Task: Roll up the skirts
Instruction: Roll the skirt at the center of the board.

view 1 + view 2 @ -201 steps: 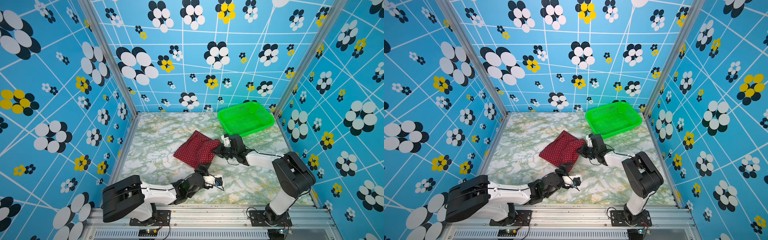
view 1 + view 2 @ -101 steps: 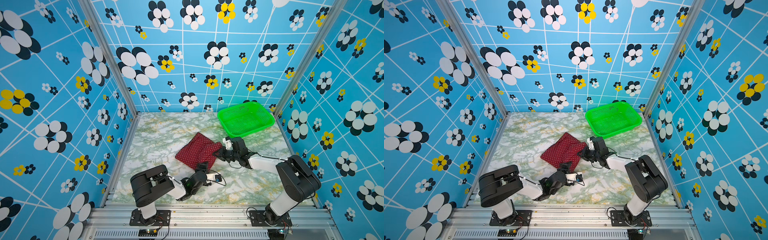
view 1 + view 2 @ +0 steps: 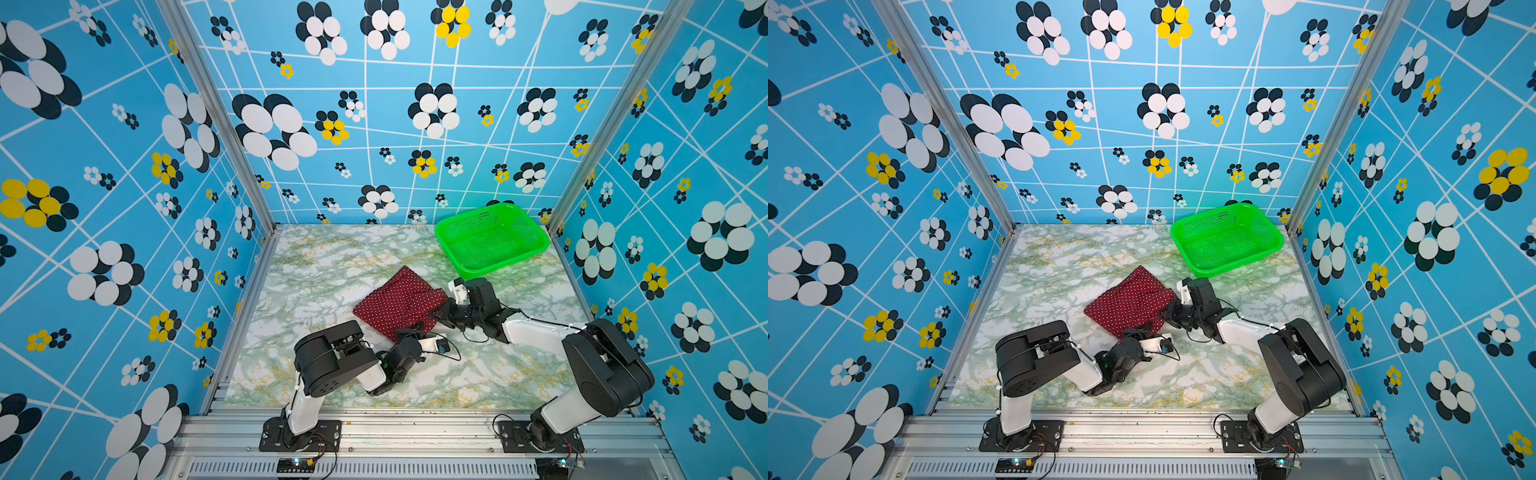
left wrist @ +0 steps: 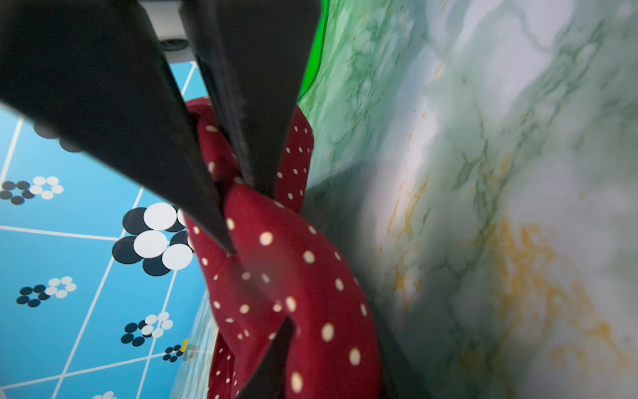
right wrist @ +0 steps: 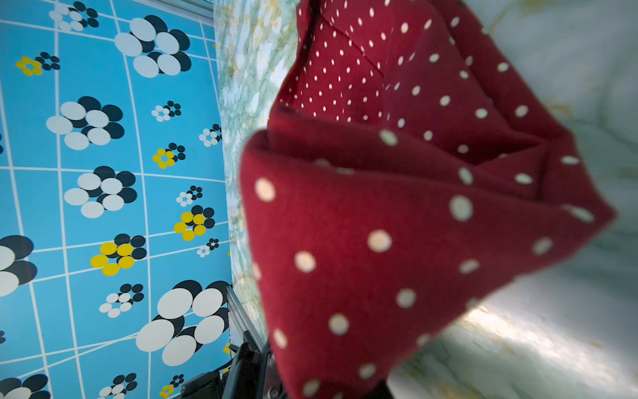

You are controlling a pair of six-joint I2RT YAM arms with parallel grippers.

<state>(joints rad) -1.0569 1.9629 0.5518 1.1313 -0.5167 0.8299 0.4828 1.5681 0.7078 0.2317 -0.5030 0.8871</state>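
Item: maroon white-dotted fabric skirt (image 3: 395,305), crumpled mid green-marbled tabletop (image 3: 316,282); my left jaws pinch its near edge, right jaws clamp its right edge, presumably to begin the roll.

Maroon polka-dot skirt (image 3: 395,305) lying on the table (image 3: 332,266)
It is sitting folded into a rough diamond, dotted side up, its near and right corners bunching upward.

No legible text, label, brand, number or sign on anything.
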